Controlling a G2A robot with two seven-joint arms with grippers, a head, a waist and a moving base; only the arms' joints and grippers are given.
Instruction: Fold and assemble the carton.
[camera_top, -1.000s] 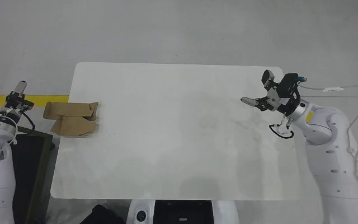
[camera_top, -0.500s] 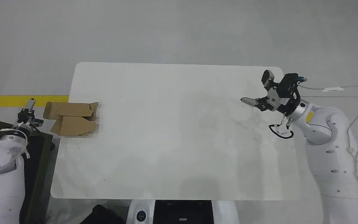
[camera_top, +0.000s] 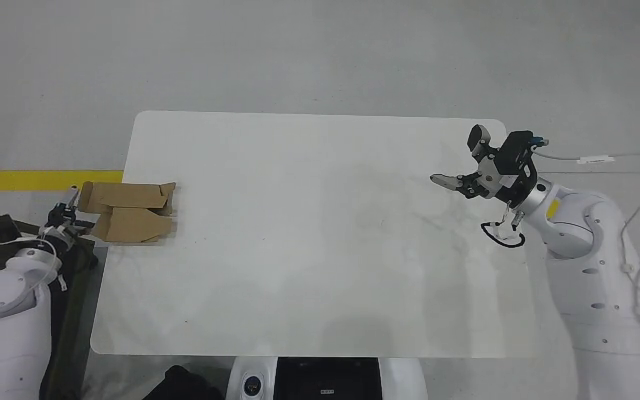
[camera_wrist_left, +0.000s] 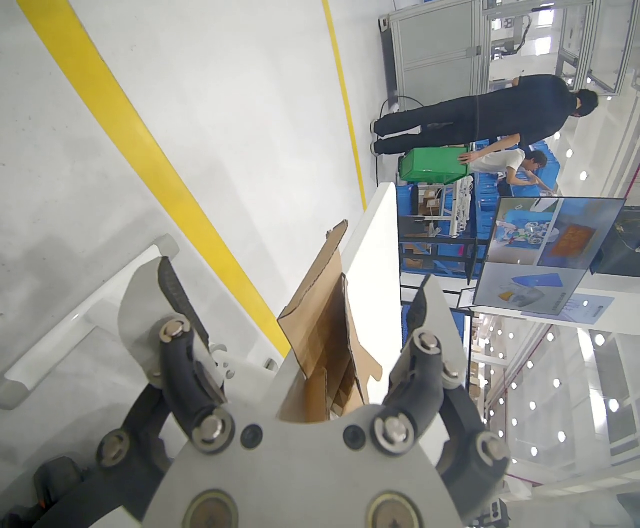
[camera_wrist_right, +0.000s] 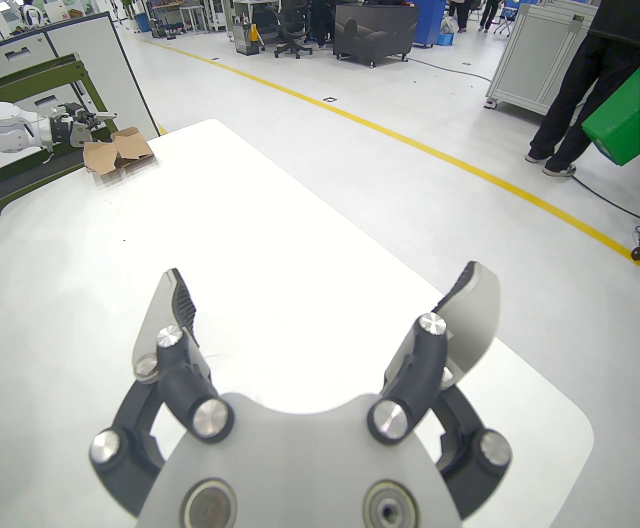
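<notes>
Pale grey floor (camera_top: 320, 50) around my white table (camera_top: 300, 250); a yellow line (camera_top: 30, 180) crosses it. Beyond: grey cabinet (camera_wrist_right: 535, 55), office chairs (camera_wrist_right: 292, 25).

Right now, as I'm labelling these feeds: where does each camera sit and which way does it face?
Top view: above the arms, looking down on the table; both arms show at its sides.
Left wrist view: on the left arm, facing the carton at the table's edge, past the open left gripper.
Right wrist view: on the right arm, facing across the table, past the open right gripper.
Shared: both wrist views show the carton.
</notes>
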